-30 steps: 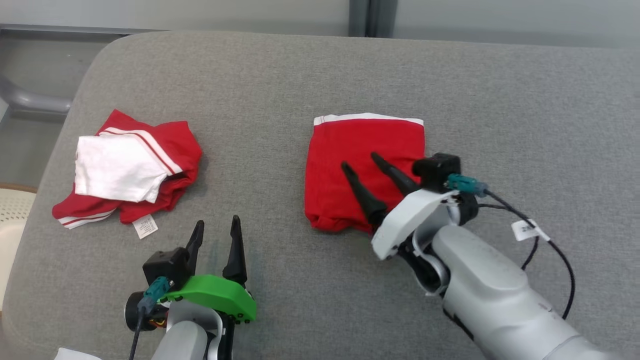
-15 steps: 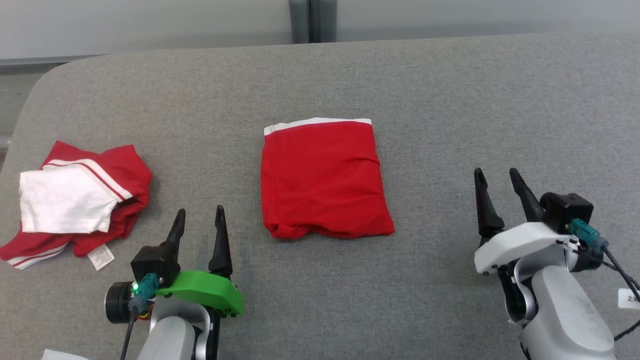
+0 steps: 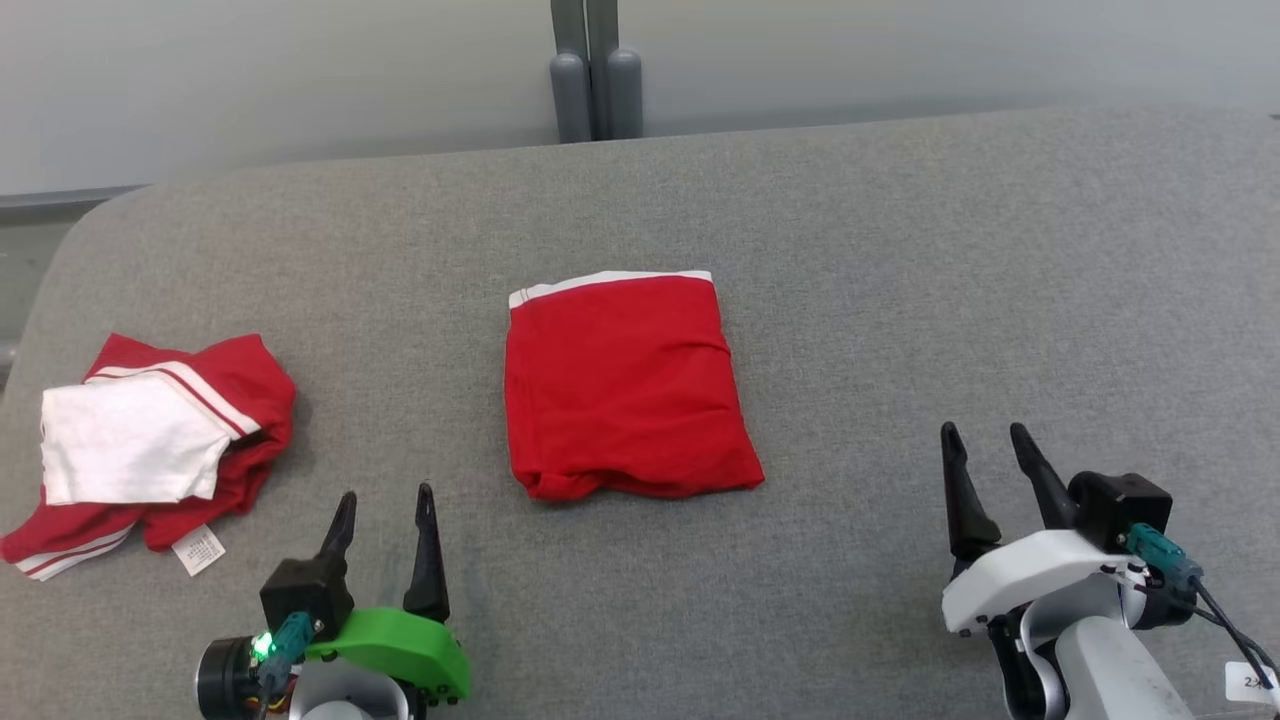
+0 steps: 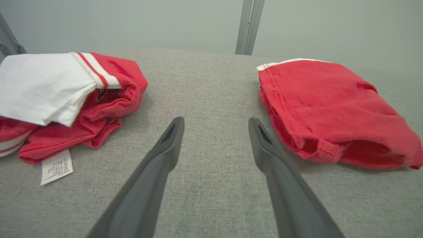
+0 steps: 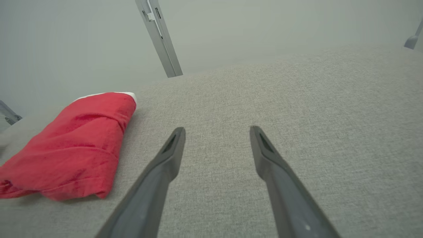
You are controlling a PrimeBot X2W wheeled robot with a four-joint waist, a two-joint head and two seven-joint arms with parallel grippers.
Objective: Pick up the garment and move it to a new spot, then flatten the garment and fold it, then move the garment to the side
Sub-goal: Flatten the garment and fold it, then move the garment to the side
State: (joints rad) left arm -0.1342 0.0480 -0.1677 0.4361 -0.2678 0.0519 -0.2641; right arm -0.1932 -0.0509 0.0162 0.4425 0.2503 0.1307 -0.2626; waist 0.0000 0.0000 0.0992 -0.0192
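The left gripper (image 4: 215, 120) is seen with its two dark fingers spread wide, nothing held between them, over the grey cushion (image 4: 205, 82). To the right, the folded red garment (image 4: 330, 109) is laid flat, its white band at the far edge. To the left, a crumpled red-and-white garment (image 4: 82, 89) is heaped, a white label (image 4: 57, 167) trailing at its near side. A grey post (image 4: 248, 26) is seen beyond.

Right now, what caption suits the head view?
A folded red garment lies centred on the grey cushion, a crumpled red-and-white garment at left, both jaws open and empty.
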